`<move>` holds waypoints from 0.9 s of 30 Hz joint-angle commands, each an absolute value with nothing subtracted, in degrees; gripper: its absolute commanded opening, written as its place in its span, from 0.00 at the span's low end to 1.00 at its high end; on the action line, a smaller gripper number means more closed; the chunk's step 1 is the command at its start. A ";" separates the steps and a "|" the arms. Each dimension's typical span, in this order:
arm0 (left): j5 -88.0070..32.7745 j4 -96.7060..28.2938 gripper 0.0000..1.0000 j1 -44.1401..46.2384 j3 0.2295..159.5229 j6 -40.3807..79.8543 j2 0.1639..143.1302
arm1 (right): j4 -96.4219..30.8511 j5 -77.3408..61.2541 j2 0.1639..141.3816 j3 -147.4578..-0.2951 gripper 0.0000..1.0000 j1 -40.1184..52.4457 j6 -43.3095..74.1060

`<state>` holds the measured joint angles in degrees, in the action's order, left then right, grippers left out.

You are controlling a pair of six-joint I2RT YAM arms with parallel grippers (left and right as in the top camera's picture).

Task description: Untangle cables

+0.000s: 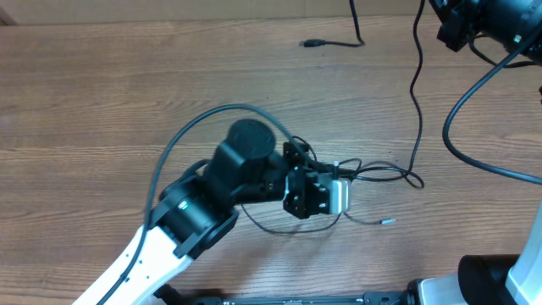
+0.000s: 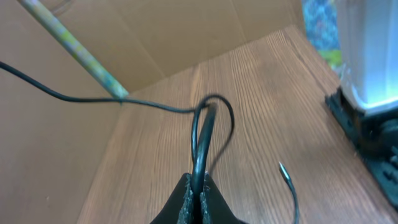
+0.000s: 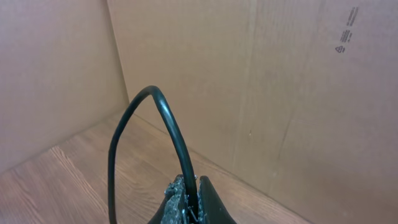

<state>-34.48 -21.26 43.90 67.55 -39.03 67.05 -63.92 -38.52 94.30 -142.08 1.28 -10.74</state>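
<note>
The cables are thin black cords on the wooden table. In the overhead view one strand (image 1: 416, 93) runs from the top edge down to a small tangle (image 1: 381, 172) beside my left gripper (image 1: 347, 182). A loose plug end (image 1: 387, 222) lies just in front of it. A separate cord with a plug (image 1: 315, 42) lies at the back. In the left wrist view my left gripper (image 2: 196, 196) is shut on a cable loop (image 2: 211, 115). In the right wrist view my right gripper (image 3: 191, 200) is shut on a cable (image 3: 163, 109) that arches up and left.
The right arm (image 1: 491, 25) sits at the top right corner with its thick wires (image 1: 461, 110) hanging over the table. Cardboard walls (image 3: 261, 74) close in the back. The right arm's base (image 2: 367, 93) stands near the table's right edge.
</note>
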 commanded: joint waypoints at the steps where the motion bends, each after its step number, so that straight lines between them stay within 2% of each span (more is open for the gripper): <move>1: -32.97 -21.26 0.04 44.23 68.31 -32.10 65.80 | -63.83 -37.98 94.00 -142.85 0.04 1.43 -10.74; 7: -33.39 -21.15 0.04 44.23 68.31 -21.61 65.89 | -63.81 -37.98 94.00 -142.85 0.04 1.43 -10.74; 16: -41.93 -20.49 0.04 44.29 68.31 -6.09 66.57 | -63.79 -38.00 94.00 -142.85 0.04 1.43 -10.74; 27: -42.04 -20.05 0.04 44.29 68.31 17.19 74.19 | -63.77 -38.00 94.00 -142.85 0.04 1.43 -10.74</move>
